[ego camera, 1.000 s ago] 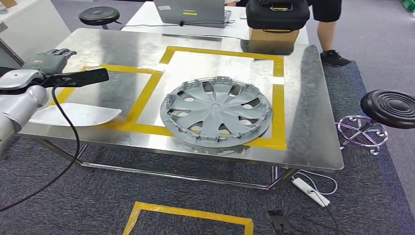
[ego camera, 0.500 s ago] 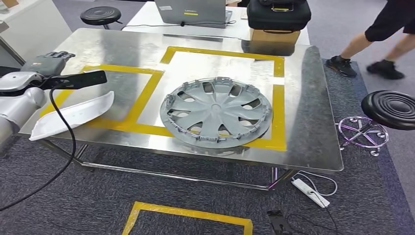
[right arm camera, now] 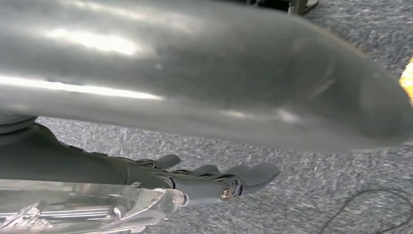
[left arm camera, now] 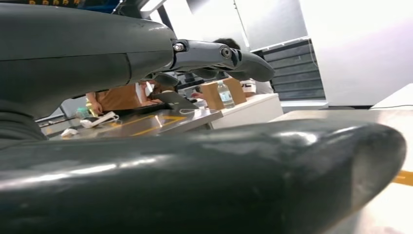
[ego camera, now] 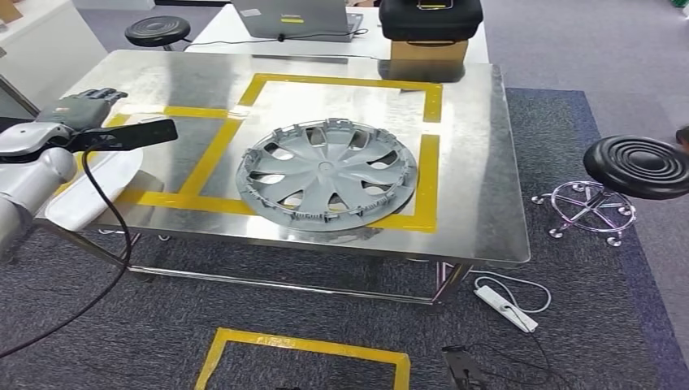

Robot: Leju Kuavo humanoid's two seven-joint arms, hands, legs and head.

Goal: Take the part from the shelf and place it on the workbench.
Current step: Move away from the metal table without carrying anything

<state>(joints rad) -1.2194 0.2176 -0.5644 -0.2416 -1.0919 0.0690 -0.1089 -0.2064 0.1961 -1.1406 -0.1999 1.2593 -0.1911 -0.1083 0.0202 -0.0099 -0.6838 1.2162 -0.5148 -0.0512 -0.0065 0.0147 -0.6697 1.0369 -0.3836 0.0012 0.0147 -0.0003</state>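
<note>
Left hand: the left hand [ego camera: 81, 106] sits at the upper left of the head view, above the near-left corner of the workbench; its dark fingers [ego camera: 104, 94] reach forward with nothing visible between them. In the left wrist view the thumb [left arm camera: 204, 170] and the fingers [left arm camera: 219, 56] stand apart with a gap between them, so the hand looks loosely open.
Right hand: in the right wrist view the right hand [right arm camera: 195, 146] hangs over grey carpet, thumb [right arm camera: 219, 83] across the upper part of the frame, fingers [right arm camera: 229, 178] lower down and apart from it; a clear, glassy piece lies against the hand's lower side, and I cannot tell whether the hand holds it.
White part: the white curved part [ego camera: 93, 191] lies at the left edge of the head view on the workbench's near-left corner, below the left hand, its near end overhanging the edge.
Workbench: the steel workbench [ego camera: 479, 162] fills the middle of the head view, marked with yellow tape [ego camera: 426, 175] in 2 adjoining rectangles.
Wheel cover: a grey wheel cover [ego camera: 327, 175] lies flat at centre frame, its near rim over the near tape line of the larger rectangle.
Stools: 1 black stool [ego camera: 638, 166] at the right edge, 1 black stool [ego camera: 158, 31] at the upper left beyond the bench.
Far table: a laptop [ego camera: 296, 16] and a black case [ego camera: 431, 18] on a cardboard box [ego camera: 429, 50] along the top edge.
Floor: a white power strip [ego camera: 505, 307] at lower right, and a yellow tape outline [ego camera: 305, 351] at the bottom centre.
</note>
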